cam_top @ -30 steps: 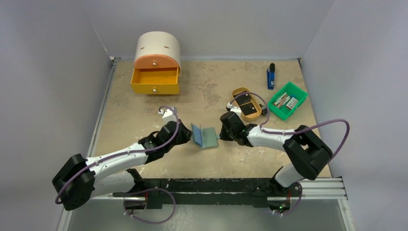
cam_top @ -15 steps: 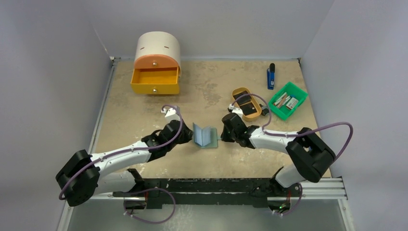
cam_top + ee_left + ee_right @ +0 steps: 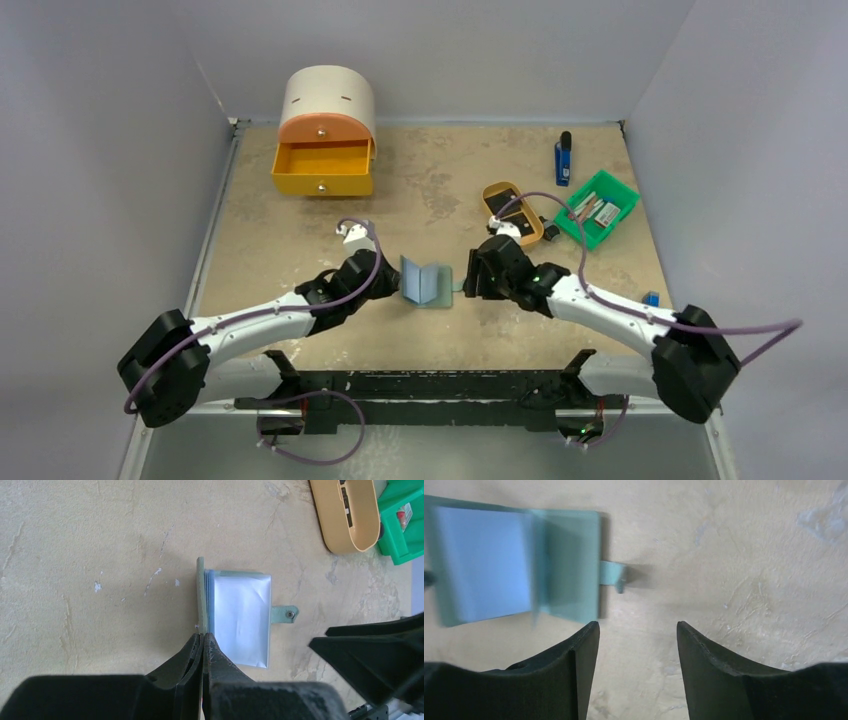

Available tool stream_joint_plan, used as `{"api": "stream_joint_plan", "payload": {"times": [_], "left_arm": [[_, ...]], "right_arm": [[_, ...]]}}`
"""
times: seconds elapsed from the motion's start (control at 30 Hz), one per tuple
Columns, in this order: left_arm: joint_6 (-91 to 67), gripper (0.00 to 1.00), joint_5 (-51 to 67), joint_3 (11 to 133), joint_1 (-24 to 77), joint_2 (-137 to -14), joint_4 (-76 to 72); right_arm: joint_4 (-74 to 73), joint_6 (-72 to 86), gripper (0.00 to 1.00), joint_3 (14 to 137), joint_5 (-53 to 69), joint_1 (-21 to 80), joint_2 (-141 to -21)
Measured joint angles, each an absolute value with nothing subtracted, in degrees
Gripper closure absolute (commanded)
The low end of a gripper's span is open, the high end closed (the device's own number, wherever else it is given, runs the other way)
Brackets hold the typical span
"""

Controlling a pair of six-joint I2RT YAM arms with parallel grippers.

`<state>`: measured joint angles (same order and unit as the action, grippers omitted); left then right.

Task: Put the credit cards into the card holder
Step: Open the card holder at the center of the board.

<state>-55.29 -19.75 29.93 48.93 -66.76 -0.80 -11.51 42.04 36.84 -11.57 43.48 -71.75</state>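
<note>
The grey-green card holder (image 3: pixel 428 284) lies spread open on the table with its pale blue inside (image 3: pixel 242 615) facing up. Its left flap stands upright. My left gripper (image 3: pixel 396 283) is shut on the near edge of that flap (image 3: pixel 204 636). My right gripper (image 3: pixel 467 282) is open just right of the holder's side tab (image 3: pixel 611 574), and nothing lies between its fingers (image 3: pixel 638 625). Two black credit cards (image 3: pixel 503 204) lie in the tan oval tray (image 3: pixel 488 190) behind the right arm, partly crossed by its cable.
A green bin (image 3: pixel 625 190) with small items sits right of the tray, with a blue lighter-like stick (image 3: pixel 564 160) behind it. An orange drawer box (image 3: pixel 323 130) with its drawer pulled out stands at the back left. A small blue item (image 3: pixel 651 298) lies at the right edge.
My right gripper has opened and let go of the holder's tab, and its elbow has swung down to the right. The left gripper and the holder have stayed put.
</note>
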Motion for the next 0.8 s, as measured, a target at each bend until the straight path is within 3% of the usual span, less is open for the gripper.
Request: {"api": "stream_joint_plan", "payload": {"times": [0.23, 0.5, 0.8], "left_arm": [[-54.87, 1.00, -19.70, 30.00, 48.93, -67.31, -0.91], [-54.89, 1.00, -19.46, 30.00, 48.95, -67.31, -1.72], [-54.92, 1.00, -19.20, 30.02, 48.93, -67.40, -2.15]], "right_arm": [[-8.12, 37.08, 0.42, 41.50, -3.09, 43.42, -63.42], [1.78, 37.45, 0.38, 45.84, 8.47, 43.48, -74.59], [7.62, 39.09, 0.32, 45.89, 12.78, 43.48, -83.29]]}}
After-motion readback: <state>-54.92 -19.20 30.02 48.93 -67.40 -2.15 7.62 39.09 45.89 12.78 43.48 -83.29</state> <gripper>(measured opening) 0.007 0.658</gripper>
